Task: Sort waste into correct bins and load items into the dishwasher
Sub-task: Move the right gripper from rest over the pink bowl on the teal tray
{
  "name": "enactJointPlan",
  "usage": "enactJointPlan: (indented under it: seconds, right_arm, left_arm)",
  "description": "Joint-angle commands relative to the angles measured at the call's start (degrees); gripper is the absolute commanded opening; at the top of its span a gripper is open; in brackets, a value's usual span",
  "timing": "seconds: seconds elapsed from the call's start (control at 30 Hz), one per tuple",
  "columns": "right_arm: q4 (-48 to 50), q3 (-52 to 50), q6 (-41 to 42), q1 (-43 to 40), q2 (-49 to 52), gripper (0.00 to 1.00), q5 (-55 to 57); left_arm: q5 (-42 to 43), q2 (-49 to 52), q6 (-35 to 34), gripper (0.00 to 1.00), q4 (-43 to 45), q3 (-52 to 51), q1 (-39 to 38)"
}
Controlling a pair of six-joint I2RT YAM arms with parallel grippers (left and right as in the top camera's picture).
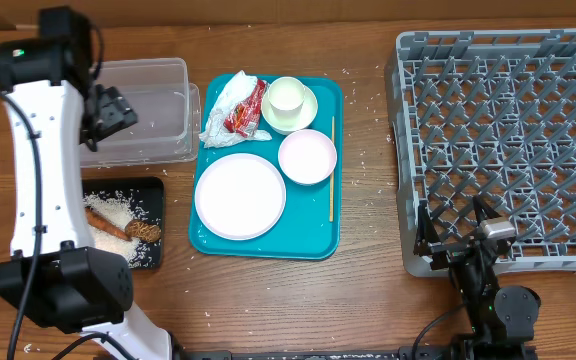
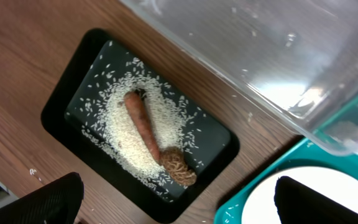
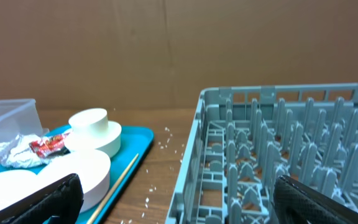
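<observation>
Both sets of jaws stood wide, empty. Best reached next with left gripper (image 2: pixel 176 202) for napkin (image 1: pixel 226 105) beside wrapper (image 1: pixel 247 108), pinching low, then over clear tub (image 1: pixel 173 70).

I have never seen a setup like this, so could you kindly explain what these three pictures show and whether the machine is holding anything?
These are two robot arms at a wooden table, each ending in a two-finger gripper. One picture looks down from above; the other two come from small cameras on the arms' wrists.

From above, the left gripper hovers over a clear plastic tub, and the right gripper sits at the near edge of a grey dish rack. Both are open and hold nothing.

A teal tray carries a large white plate, a white bowl, a cup standing in a second bowl, a crumpled napkin with a red-and-white wrapper, and a thin wooden stick.

The left wrist picture shows a black tray holding rice, a carrot-like stick and a brown lumpy piece.
</observation>
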Motion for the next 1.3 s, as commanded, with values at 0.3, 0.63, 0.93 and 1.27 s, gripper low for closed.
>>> enactJointPlan:
  seconds: [0.3, 0.63, 0.93, 1.27]
  right_arm:
    - [28.3, -0.6, 10.0, -0.1, -0.6, 1.0, -56.5]
    - [43.8, 0.5, 35.6, -0.1, -0.6, 1.0, -37.6]
    - [42.7, 12.4, 32.5, -0.1, 2.8, 1.0, -30.9]
    - [29.0, 39.0, 21.4, -0.1, 28.9, 1.0, -41.5]
  left_arm:
    - [1.5, -1.0, 0.2, 1.0, 0.1, 0.9, 1.7]
    - [1.5, -1.0, 0.2, 1.0, 0.1, 0.9, 1.7]
    - [1.5, -1.0, 0.2, 1.0, 0.1, 0.9, 1.7]
    - [1.5, -1.0, 0.2, 1.0, 0.1, 0.9, 1.7]
